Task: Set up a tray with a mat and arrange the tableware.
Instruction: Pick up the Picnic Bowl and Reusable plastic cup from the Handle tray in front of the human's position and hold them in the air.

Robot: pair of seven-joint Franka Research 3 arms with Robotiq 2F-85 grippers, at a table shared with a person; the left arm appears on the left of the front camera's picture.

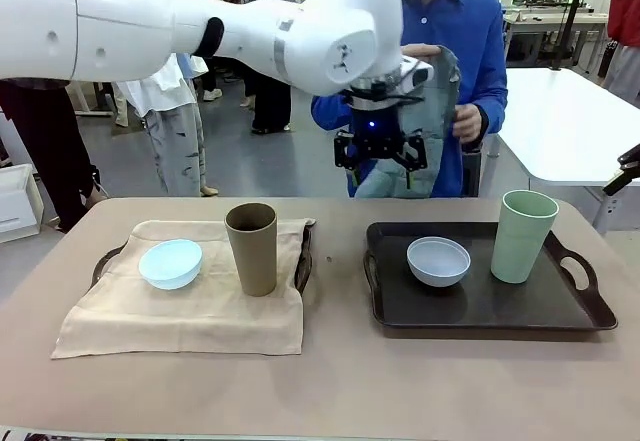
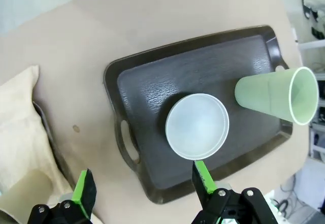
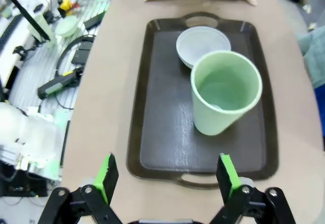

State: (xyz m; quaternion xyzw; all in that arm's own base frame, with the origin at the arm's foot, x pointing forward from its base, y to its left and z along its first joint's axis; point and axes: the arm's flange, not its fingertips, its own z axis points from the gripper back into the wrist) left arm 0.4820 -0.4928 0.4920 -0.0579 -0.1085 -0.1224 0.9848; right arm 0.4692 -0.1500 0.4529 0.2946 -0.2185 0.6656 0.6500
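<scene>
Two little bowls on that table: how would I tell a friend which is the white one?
Find the bare dark tray on the right half of the table as the robot faces it. The white bowl sits on it, left of a tall pale green cup. The other bowl is pale blue and rests on a beige cloth.

The tan table (image 1: 340, 381) carries two groups side by side.

**Left group:** the beige cloth mat (image 1: 200, 311) is draped over what appears to be a dark handled tray (image 1: 107, 261), which is mostly hidden. On the mat, the pale blue round bowl (image 1: 170, 263) sits left of the tall brown handleless cup (image 1: 251, 248), close beside it.

**Right group:** the dark brown rectangular tray with handles (image 1: 480, 306) holds the white round bowl (image 1: 438, 261) left of the tall pale green handleless cup (image 1: 524, 236). The two stand apart.

The left gripper (image 1: 380, 161) hangs high above the table, near that tray's left end.
</scene>
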